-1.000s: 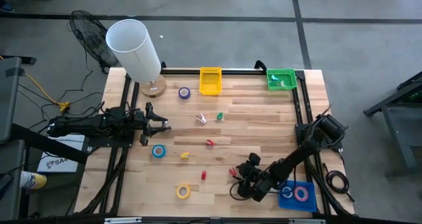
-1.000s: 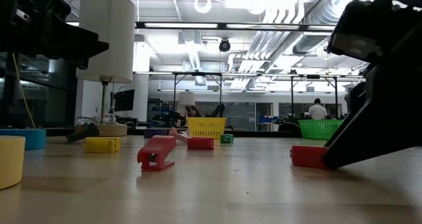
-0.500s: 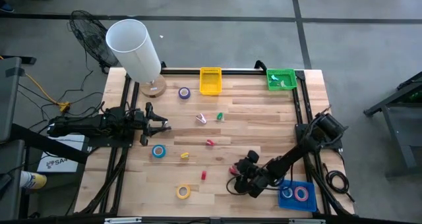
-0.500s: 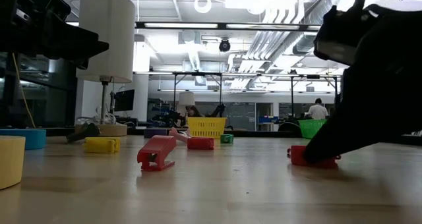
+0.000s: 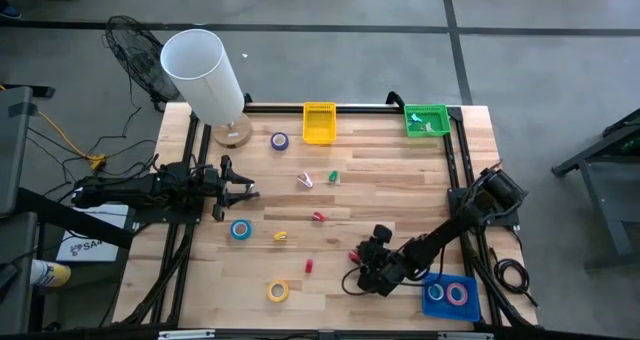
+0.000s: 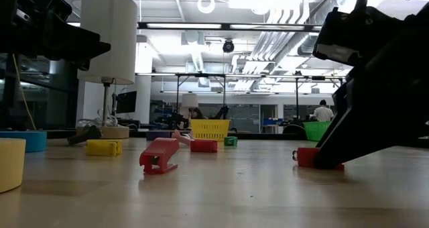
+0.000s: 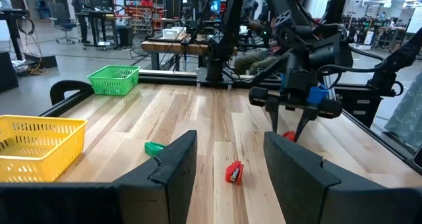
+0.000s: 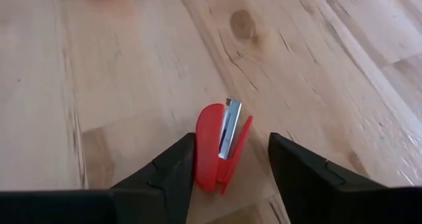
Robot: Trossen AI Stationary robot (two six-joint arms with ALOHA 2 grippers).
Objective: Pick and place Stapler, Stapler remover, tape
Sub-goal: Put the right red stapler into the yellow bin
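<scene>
Since a second ago the right pincer [image 8: 227,159] has reached the red stapler [image 8: 221,145], fingers wide astride its probably light, stiff, slippery body.

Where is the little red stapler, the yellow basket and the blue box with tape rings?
Red stapler [image 8: 221,145], right wrist view, on its red top shell.
Yellow basket [image 5: 319,123], high view, on its mesh floor.
Blue box [image 5: 470,305], high view, on a bare corner beside the rings.

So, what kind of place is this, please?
Probably a robotics lab or workshop hall: exposed silver ceiling ducts, a bare grey concrete floor, and more dark robot arm rigs on black frames standing beyond the pale wooden plank table.
</scene>
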